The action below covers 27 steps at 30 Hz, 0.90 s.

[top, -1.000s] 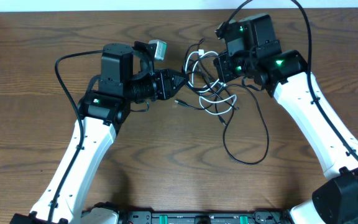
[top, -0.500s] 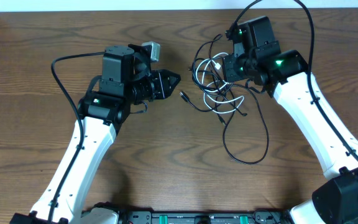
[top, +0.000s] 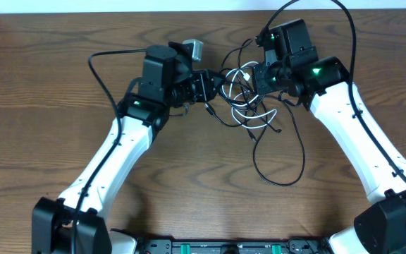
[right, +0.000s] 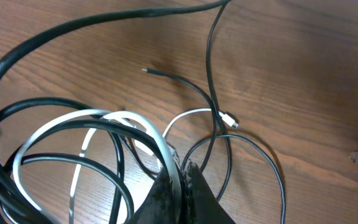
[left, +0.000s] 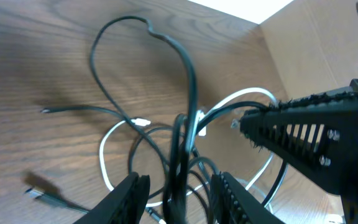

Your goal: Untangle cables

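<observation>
The wooden table (top: 48, 106) carries the cables (top: 249, 113), black ones and one white, in one tangle. At the right side of this tangle the right gripper (right: 180, 171) is pressed together, pinching white and black strands. At its left side the left gripper (left: 178, 186) stands spread, black strands between its fingers

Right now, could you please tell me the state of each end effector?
Left end effector: open, straddling thin black cable.
Right end effector: closed on tangled black-and-white cables.
</observation>
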Available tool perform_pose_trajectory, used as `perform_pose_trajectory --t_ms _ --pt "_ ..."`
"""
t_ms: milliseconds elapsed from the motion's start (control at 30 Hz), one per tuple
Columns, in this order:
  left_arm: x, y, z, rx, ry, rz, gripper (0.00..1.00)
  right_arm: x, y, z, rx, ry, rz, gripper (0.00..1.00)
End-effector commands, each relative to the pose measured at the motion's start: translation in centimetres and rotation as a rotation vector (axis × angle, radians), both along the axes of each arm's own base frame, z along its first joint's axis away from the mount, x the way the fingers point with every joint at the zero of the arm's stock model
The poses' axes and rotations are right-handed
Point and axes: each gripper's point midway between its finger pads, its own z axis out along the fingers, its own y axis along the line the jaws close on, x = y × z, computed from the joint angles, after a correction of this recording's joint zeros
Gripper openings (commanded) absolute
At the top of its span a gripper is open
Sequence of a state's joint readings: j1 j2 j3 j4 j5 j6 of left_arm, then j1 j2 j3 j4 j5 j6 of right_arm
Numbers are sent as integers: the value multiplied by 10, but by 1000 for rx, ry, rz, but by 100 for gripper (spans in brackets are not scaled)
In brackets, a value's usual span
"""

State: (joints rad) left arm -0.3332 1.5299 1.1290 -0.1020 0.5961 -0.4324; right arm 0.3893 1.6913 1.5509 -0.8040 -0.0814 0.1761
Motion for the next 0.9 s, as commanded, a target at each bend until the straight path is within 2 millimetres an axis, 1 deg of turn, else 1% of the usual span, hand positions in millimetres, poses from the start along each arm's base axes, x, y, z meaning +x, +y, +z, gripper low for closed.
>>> perform_pose_trajectory --t_ms 0,100,233,367,433,500,667,767,867 --pt "4 -4 -4 -8 6 7 38 1 0 0 3 3 -2 1" --pt "8 -5 -10 -5 11 9 38 1 0 0 4 3 -2 1" --pt "15 -6 -20 7 13 21 35 1 0 0 5 3 -1 1" --pt "24 -6 -28 18 5 46 26 0 0 -1 5 8 0 1" --pt "28 -5 -30 17 5 65 19 -1 -1 -2 2 13 0 1" --pt "31 -2 -31 26 3 85 8 -3 -1 -3 -3 20 2 1" --pt "35 4 -32 40 -3 117 7 -5 -3 -5 -9 34 1 1" --pt "41 13 -33 50 -5 148 7 -3 -15 -7 -28 41 -35 1" --pt "47 28 -33 42 9 190 7 1 -39 -10 -23 69 -120 1"
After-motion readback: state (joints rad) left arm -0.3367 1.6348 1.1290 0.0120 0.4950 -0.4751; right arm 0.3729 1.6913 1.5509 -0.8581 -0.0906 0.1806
